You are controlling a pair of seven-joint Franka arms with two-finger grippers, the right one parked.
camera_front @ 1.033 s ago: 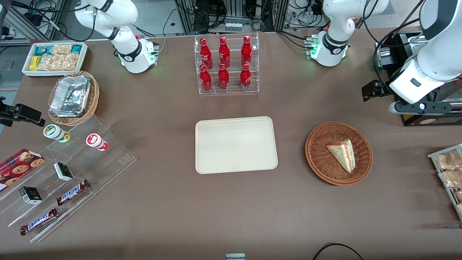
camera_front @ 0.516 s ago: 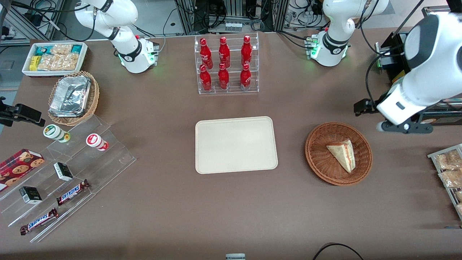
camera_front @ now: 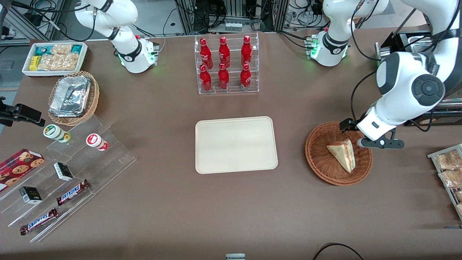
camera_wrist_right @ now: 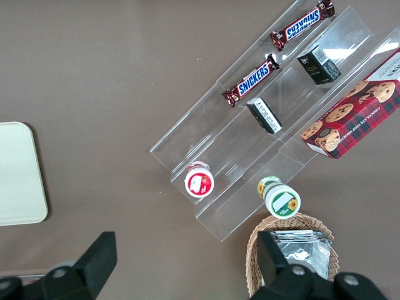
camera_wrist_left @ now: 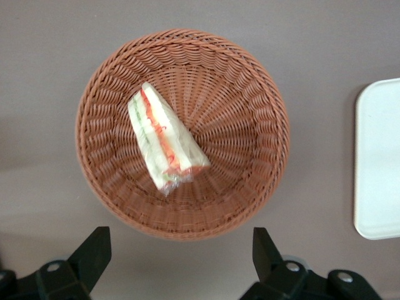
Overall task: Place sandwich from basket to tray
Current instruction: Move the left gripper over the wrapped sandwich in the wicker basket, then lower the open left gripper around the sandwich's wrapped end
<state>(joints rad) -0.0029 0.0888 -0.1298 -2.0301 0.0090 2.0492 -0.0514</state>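
Note:
The sandwich point(camera_front: 343, 154), a pale wedge with red, orange and green layers, lies in the round reddish-brown wicker basket point(camera_front: 317, 159). It also shows in the left wrist view point(camera_wrist_left: 164, 145), lying flat inside the basket point(camera_wrist_left: 250, 112). The cream tray point(camera_front: 236, 144) lies bare at the table's middle, and its edge shows in the left wrist view point(camera_wrist_left: 378, 169). My left gripper point(camera_front: 362, 135) hangs above the basket's rim on the working arm's side. In the left wrist view the gripper point(camera_wrist_left: 178, 253) is open wide and holds nothing, well above the sandwich.
A clear rack of red bottles point(camera_front: 226, 65) stands farther from the front camera than the tray. A black box point(camera_front: 429, 115) and a rack of snack packets point(camera_front: 449, 173) sit at the working arm's end. Clear steps with snacks point(camera_front: 72, 169) lie toward the parked arm's end.
The left arm has swung in from the table's end toward the basket and come nearer the front camera. Its gripper now hangs over the basket's rim. The sandwich has not moved.

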